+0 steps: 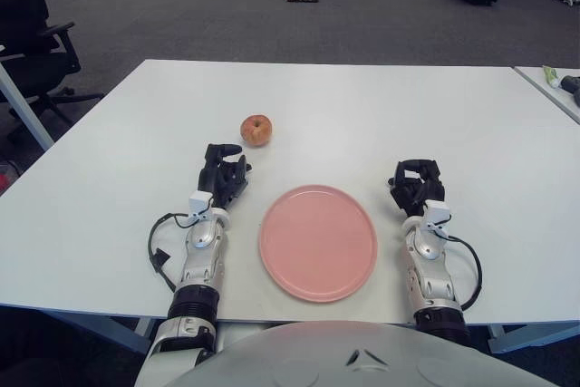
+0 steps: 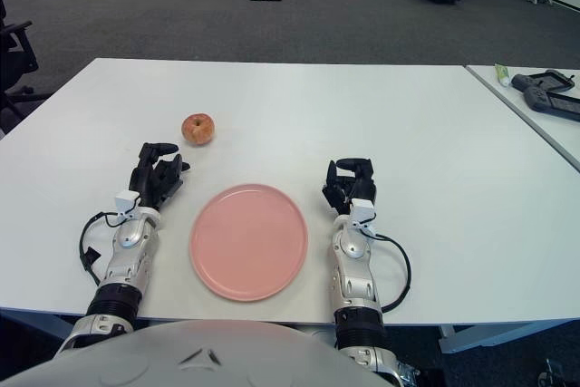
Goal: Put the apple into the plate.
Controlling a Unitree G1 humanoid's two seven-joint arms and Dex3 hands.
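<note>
A red-orange apple (image 1: 257,130) sits on the white table (image 1: 362,106), behind and to the left of an empty pink plate (image 1: 318,242) near the front edge. My left hand (image 1: 224,172) shows just left of the plate, a short way in front of the apple and apart from it, its fingers relaxed and holding nothing. My right hand (image 1: 416,185) shows to the right of the plate, fingers loosely curled around nothing.
A second table (image 2: 535,106) at the right carries a dark controller (image 2: 550,95) and a small tube (image 2: 501,72). An office chair (image 1: 32,33) stands off the table's left side. Boxes and dark furniture stand far back on the carpet.
</note>
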